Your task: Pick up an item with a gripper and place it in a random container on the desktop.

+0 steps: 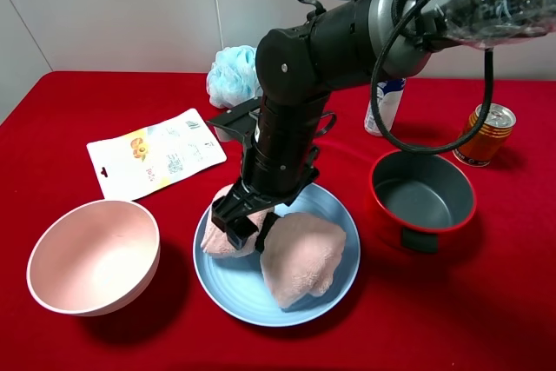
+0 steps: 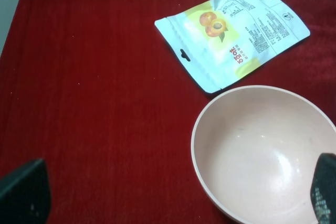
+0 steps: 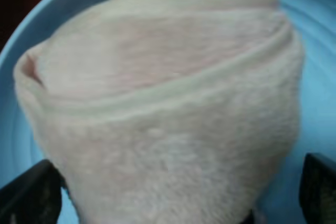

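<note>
The pale pink towel [image 1: 300, 258] lies in the light blue plate [image 1: 252, 297] on the red desktop [image 1: 87, 102]. My right gripper [image 1: 252, 228] reaches down onto the towel's middle, jaws wide apart on either side of it. In the right wrist view the towel [image 3: 168, 103] fills the space between the two fingertips [image 3: 26, 192], with the plate [image 3: 315, 77] behind it. My left gripper [image 2: 173, 192] is open and empty above the cloth next to the pink bowl [image 2: 262, 150]. The left arm does not show in the exterior view.
A pink bowl [image 1: 94, 255] stands left of the plate. A snack packet [image 1: 156, 154] lies behind it. A blue pouf [image 1: 233, 76] sits at the back. A red pot [image 1: 423, 190], a white bottle [image 1: 384, 106] and an orange can [image 1: 486, 134] stand to the right.
</note>
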Robot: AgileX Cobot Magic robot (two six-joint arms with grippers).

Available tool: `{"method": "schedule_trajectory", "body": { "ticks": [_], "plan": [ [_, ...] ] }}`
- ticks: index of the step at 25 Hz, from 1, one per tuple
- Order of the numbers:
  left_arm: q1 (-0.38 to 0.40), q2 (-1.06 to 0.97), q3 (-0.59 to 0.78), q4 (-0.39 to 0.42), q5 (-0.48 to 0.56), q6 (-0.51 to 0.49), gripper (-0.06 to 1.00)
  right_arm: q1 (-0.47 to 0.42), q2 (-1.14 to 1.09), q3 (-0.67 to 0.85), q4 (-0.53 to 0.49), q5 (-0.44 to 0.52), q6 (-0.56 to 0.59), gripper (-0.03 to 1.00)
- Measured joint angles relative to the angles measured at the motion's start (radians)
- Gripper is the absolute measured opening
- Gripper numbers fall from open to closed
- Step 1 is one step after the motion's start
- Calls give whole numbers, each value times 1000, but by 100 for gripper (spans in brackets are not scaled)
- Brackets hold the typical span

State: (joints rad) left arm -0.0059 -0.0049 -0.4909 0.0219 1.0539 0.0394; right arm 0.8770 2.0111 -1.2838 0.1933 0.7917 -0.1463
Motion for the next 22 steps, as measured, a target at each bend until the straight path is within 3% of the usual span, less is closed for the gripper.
{"method": "schedule_trajectory", "body": {
  "ticks": [13,22],
  "plan": [
    [0,0,0,0,0,0,99,0,-94,0,-22,18,12,69],
    [0,0,0,0,0,1,99,0,-255,0,-38,113,13,69]
  ]
}}
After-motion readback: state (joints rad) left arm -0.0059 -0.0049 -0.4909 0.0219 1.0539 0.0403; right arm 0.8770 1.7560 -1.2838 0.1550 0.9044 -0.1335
